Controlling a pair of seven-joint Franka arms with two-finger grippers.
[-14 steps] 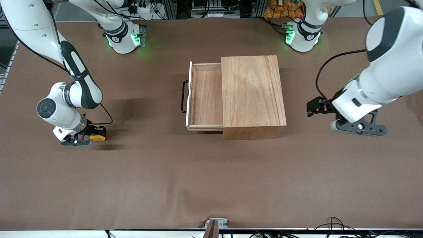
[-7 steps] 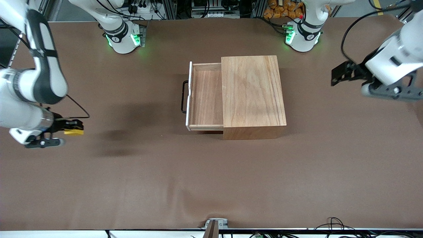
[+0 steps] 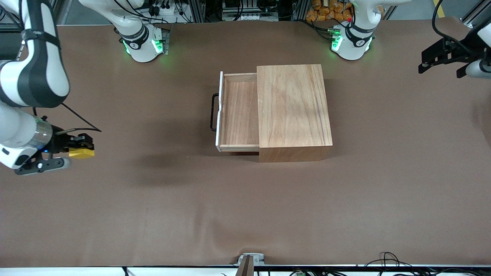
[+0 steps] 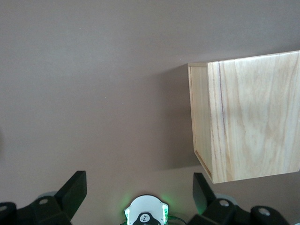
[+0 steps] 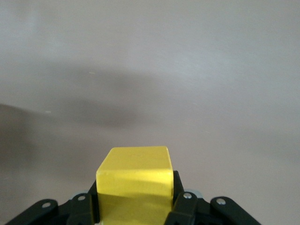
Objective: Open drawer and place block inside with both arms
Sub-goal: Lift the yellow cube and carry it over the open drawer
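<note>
Small bright yellow block (image 5: 134,180), clean-edged cube

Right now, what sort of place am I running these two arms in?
Most likely a robotics lab bench: two white arms with green-lit round bases are mounted on a table under a plain brown cover, cables and aluminium framing line its edge by the bases, and the only props are a wooden box with an open drawer and a small yellow block.

Right gripper (image 3: 78,147) jaws clamped, raised; left gripper (image 4: 137,194) jaws spread, raised.

a robotics lab: aluminium framing (image 3: 199,9) and cables (image 3: 387,258) edge the table (image 3: 245,211).
</note>
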